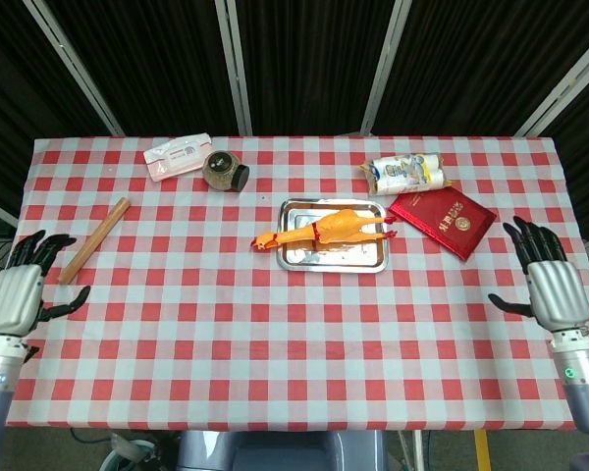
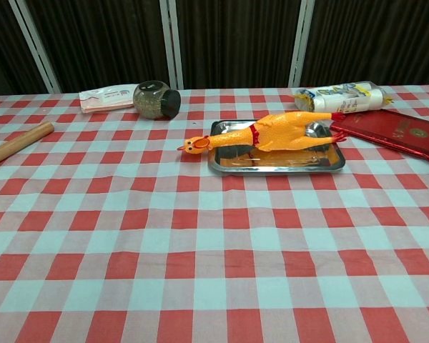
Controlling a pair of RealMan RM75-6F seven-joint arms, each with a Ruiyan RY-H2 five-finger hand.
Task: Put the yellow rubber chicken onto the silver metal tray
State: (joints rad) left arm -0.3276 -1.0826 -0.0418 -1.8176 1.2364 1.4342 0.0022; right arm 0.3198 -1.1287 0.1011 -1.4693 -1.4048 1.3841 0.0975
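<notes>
Yellow rubber chicken (image 1: 334,230) lies lengthwise in the silver metal tray (image 1: 333,257), head and beak poking over the tray's left rim onto the checked tablecloth (image 1: 275,324). Left hand (image 1: 18,292) at the left table edge, fingers spread, holding nothing. Right hand (image 1: 550,287) at the right edge (likewise spread, empty). Both well apart from the tray.
</notes>
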